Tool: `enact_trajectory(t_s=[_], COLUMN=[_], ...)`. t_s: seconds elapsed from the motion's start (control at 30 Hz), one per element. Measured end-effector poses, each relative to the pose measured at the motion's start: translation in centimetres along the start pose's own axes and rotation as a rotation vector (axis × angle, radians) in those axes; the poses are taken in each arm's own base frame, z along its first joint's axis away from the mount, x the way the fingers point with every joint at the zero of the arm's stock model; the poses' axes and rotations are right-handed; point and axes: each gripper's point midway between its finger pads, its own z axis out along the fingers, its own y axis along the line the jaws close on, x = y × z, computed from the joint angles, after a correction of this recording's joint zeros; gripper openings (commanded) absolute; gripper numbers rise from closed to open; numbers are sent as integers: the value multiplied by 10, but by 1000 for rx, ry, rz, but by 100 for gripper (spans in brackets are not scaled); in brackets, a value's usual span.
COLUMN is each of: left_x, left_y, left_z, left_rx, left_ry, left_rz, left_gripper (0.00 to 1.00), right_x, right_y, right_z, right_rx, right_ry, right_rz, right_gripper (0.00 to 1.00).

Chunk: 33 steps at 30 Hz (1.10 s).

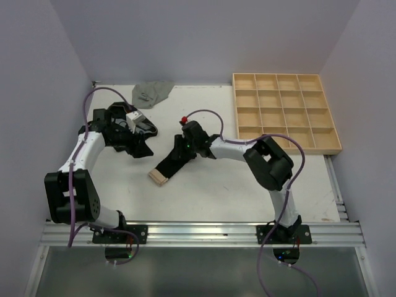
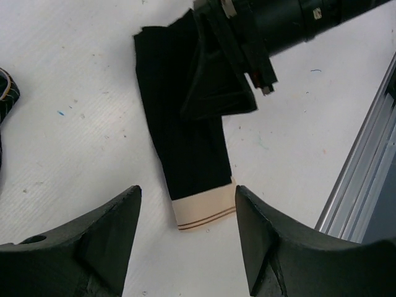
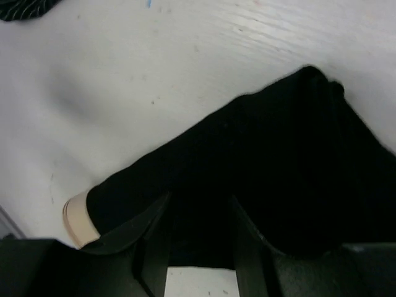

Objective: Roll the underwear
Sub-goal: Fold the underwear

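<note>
Your underwear (image 1: pixel 173 163) is soft, matte black knit, folded flat into a long narrow strip on the white, speckled table (image 1: pixel 223 192). One end finishes in a smooth tan waistband (image 2: pixel 204 211) with two thin brown lines (the only pale part of it). You have the right arm bent sharply at the elbow, forearm stretched leftward, wrist tipped down over the strip's far end. The right claw (image 3: pixel 198 207) is released, its dark fingers (image 3: pixel 154 247) spread, with black cloth lying beneath them. The left arm folds up from its base and hooks rightward. The left claw (image 2: pixel 187 198) gapes wide with nothing in it, off to the strip's left. From overhead, the strip's long axis runs diagonally, the waistband pointing near-left and the plain end far-right.
</note>
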Motion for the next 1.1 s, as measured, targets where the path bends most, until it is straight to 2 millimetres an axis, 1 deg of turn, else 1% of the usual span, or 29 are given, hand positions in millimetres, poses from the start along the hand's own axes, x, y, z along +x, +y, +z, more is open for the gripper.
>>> enact_trajectory(t_s=[0.03,0.07,0.17,0.27,0.37,0.5,0.53,0.6,0.67,0.7,0.77,0.83,0.87,0.9,0.93,1.03,1.1], left_x=[-2,-3,-4,-3,-2,-3,-4,-8,-13,-16,-21,-24,-25,-27,-28,-31,-32], left_y=[1,2,3,4,2,0,0,0,1,1,1,2,3,3,4,5,6], left_z=[-1,-2,-3,-4,-4,-8,-10,-14,-18,-19,-20,-20,-20,-20,-20,-20,-21], left_rx=[-3,-6,-9,-8,1,11,9,1,-9,-11,-11,-14,-16,-17,-17,-21,-23], left_ry=[-4,-7,-8,-6,-5,-19,-28,-48,-69,-80,-96,-108,-112,-118,-122,-130,-135], left_rz=[8,14,30,37,45,40,40,45,50,56,57,56,55,57,59,58,58], left_gripper=[66,66,67,67,67,68,68,68,69,69,69,69,69,69,69,69,69], right_x=[-8,-19,-41,-56,-63,-57,-54,-47,-50,-57,-70,-81,-83,-84,-77,-57,-35], right_y=[4,6,5,3,2,-3,-2,1,14,25,45,65,72,74,80,87,86], right_z=[4,10,25,33,33,19,11,-10,-34,-45,-62,-70,-70,-67,-60,-30,-3], right_rx=[-36,-46,-103,-142,-186,-200,-205,-211,-237,-258,-307,-370,-395,-411,-427,-445,-440], right_ry=[5,-9,4,34,91,142,144,137,86,45,-32,-109,-132,-151,-147,-132,-101], right_rz=[-2,-19,-84,-190,-315,-415,-417,-398,-347,-312,-249,-168,-123,-82,-34,95,181], right_gripper=[45,45,45,45,47,50,50,50,47,46,45,45,45,45,45,47,47])
